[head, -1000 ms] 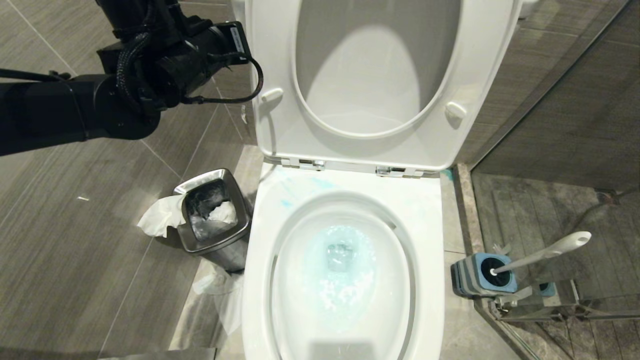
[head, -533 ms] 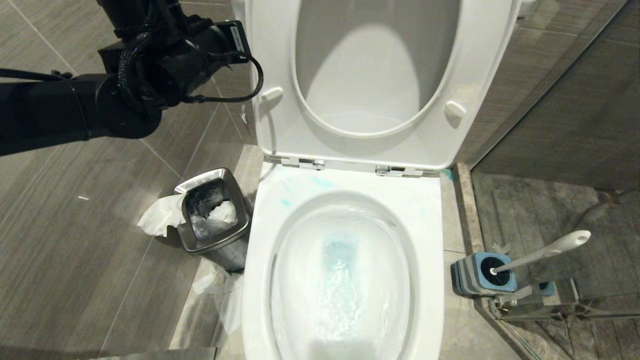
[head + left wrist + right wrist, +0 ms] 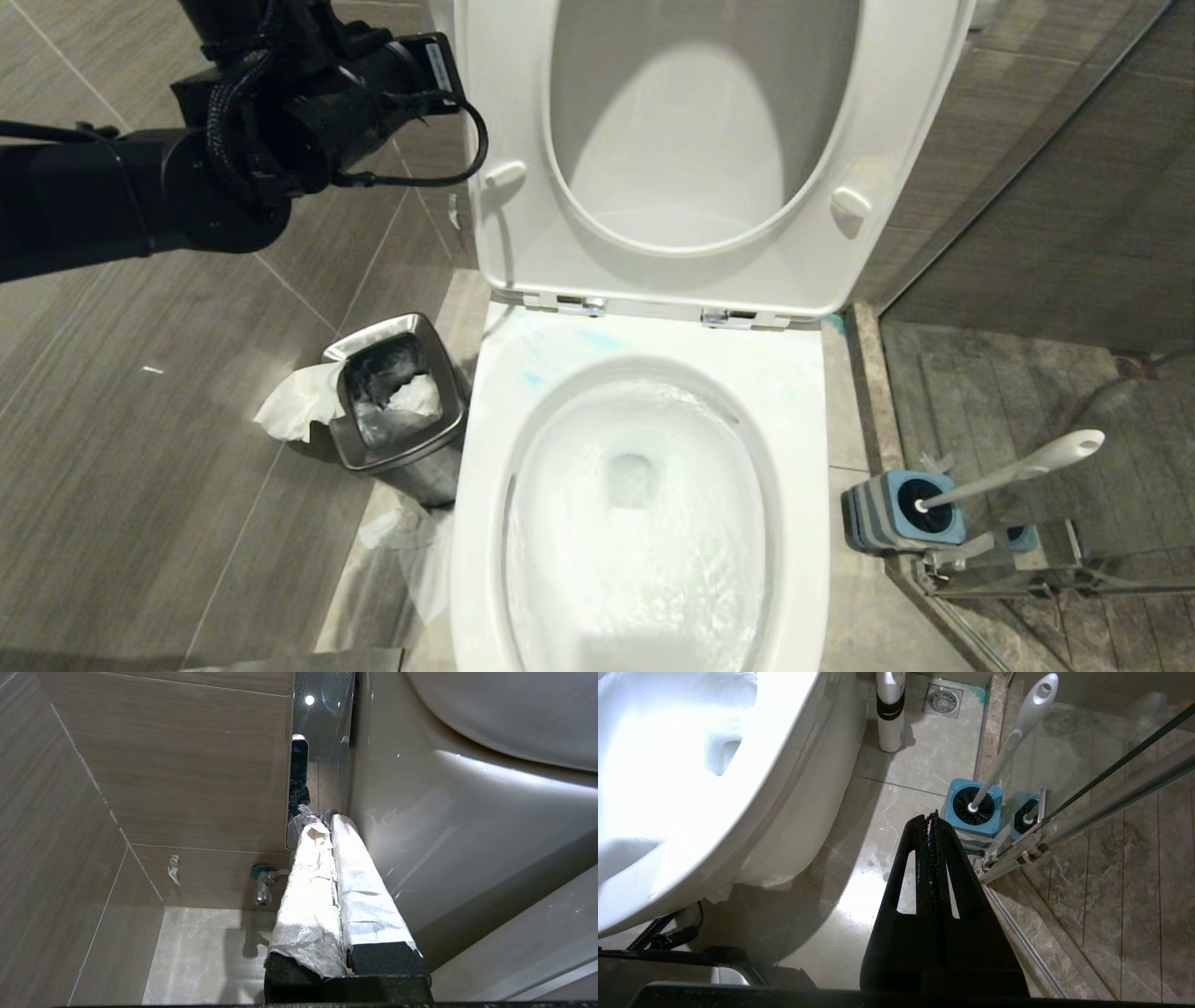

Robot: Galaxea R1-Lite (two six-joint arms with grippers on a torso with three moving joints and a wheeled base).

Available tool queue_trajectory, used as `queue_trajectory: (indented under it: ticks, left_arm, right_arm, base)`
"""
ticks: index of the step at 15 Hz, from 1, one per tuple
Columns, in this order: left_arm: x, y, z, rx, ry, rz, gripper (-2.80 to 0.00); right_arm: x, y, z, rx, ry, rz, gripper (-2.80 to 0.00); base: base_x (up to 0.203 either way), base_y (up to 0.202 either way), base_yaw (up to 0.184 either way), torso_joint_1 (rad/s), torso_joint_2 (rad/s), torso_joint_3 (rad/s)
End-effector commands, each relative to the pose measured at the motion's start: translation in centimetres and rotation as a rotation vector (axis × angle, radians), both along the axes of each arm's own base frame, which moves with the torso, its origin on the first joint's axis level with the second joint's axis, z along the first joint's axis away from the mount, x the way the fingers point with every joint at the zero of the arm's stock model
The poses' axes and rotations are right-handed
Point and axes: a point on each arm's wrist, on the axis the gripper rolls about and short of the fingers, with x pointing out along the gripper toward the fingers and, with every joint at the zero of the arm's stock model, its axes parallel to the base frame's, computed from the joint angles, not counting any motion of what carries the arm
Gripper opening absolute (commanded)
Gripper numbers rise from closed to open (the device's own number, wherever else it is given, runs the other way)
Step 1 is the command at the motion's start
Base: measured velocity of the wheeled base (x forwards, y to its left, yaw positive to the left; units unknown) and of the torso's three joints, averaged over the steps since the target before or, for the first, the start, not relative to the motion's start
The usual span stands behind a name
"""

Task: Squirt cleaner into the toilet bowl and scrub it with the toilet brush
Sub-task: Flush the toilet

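Note:
The toilet bowl stands in the middle with seat and lid raised, and clear water swirls in the basin. Thin turquoise smears of cleaner mark the back rim. The toilet brush rests in its blue-and-grey holder on the floor to the right, handle leaning right. My left arm reaches behind the lid's left edge. Its foil-wrapped left gripper is shut and empty, tips at the lower edge of a chrome flush plate. The right gripper hangs shut and empty low beside the bowl, short of the toilet brush.
A small steel bin with crumpled tissue stands left of the bowl. A glass shower partition and its metal track close off the right. A white bottle and a floor drain lie behind the holder. A water valve juts from the wall.
The blue-tinted water in the basin has been flushed away by rushing clear water. My left arm has edged slightly up and left. The brush has stayed put.

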Motion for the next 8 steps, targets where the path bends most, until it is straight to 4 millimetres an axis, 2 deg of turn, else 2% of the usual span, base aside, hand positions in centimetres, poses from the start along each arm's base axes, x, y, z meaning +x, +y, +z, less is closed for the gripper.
queue_trajectory:
  ticks: [1,4,8]
  left_arm:
    - [-1.1,0.4,1.2,-0.013,-0.029,0.003,-2.80]
    - [-2.0,0.8,2.1,-0.020,-0.049,0.007,-2.80]
    - [-4.6,1.6,4.1,-0.019,-0.088,0.010,-2.80]
  right_arm:
    - [0.0,0.0,0.0,0.000,0.000,0.001,-2.80]
    - [0.0,0.0,0.0,0.000,0.000,0.001,-2.80]
    - [0.0,0.0,0.0,0.000,0.000,0.001,-2.80]
  base:
    - [0.000,0.000,0.000,0.000,0.00,0.000]
    - [0.000,0.000,0.000,0.000,0.00,0.000]
    - [0.000,0.000,0.000,0.000,0.00,0.000]
